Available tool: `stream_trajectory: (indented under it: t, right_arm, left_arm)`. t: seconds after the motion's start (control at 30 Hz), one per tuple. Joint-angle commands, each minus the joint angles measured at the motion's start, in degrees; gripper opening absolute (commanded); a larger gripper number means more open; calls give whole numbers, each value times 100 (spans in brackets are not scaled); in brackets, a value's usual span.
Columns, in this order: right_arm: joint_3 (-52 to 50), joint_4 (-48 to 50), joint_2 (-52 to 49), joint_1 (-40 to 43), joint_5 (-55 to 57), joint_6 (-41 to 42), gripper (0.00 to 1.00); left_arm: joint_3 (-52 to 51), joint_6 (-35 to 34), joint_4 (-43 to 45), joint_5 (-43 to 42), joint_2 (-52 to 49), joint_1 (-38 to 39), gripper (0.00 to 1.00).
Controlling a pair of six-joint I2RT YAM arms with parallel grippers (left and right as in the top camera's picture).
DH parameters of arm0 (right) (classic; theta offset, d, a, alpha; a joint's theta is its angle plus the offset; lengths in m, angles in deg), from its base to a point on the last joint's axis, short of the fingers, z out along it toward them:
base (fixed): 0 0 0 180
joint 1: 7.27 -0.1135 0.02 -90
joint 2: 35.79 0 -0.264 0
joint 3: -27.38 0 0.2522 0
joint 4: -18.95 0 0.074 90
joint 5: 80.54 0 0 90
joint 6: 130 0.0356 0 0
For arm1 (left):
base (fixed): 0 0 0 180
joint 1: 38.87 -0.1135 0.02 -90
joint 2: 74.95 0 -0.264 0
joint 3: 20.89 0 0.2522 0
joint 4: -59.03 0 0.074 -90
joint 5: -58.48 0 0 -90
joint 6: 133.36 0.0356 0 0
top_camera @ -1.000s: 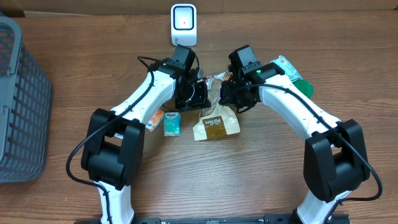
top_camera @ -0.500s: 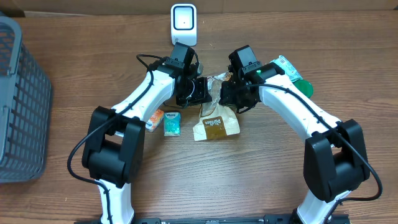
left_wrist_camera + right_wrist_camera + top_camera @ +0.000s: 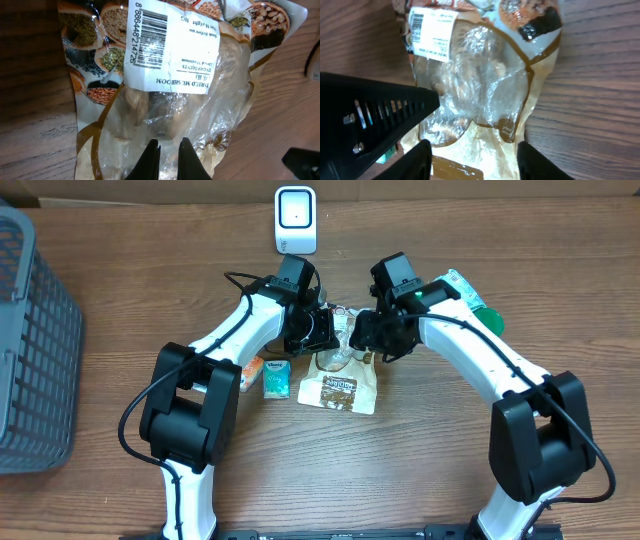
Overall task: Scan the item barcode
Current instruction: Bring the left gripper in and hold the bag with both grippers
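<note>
The item is a clear-and-brown bag of dried mushrooms (image 3: 342,385) lying between the two arms. Its white barcode label (image 3: 148,34) faces the left wrist camera and also shows as the label (image 3: 418,21) in the right wrist view. My left gripper (image 3: 168,146) is shut on the bag's crinkled clear plastic (image 3: 170,105); from overhead this gripper (image 3: 325,332) sits at the bag's left side. My right gripper (image 3: 477,159) stands open, its fingers wide on either side of the bag (image 3: 485,90) without touching it. The white scanner (image 3: 295,218) stands at the back.
A grey basket (image 3: 30,340) fills the left edge. A teal packet (image 3: 277,378) and an orange packet (image 3: 250,370) lie left of the bag. A green-and-white item (image 3: 478,305) lies behind the right arm.
My right gripper has opened and let go of the bag. The bag's near end has dropped and swung left, now lying flatter on the table. The left gripper has stayed shut.
</note>
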State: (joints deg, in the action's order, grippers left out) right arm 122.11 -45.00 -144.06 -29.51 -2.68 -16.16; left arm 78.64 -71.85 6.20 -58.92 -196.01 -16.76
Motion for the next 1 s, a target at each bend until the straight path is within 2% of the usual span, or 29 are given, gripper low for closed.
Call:
stream_trajectory:
  t: [0.0, 0.27, 0.43, 0.6, 0.77, 0.97]
  right_arm:
    - [-17, 20, 0, 81, -76, -4, 54]
    - [-31, 17, -238, 144, -219, -4, 55]
    - [-31, 35, -308, 149, -369, -4, 55]
    - [-72, 94, -310, 146, -542, -28, 56]
    - [-496, 743, -310, 149, -1119, -105, 59]
    - [-962, 1209, -315, 173, -1156, 245, 59]
  left_arm:
    - [15, 273, -9, 35, -87, -9, 4]
    - [20, 979, -361, 83, -90, -249, 4]
    - [20, 887, -417, 205, -306, -249, 4]
    - [20, 811, -426, -83, -402, -356, 4]
    - [20, 815, -446, -225, -452, -422, 4]
    - [20, 815, -461, -225, -452, -422, 4]
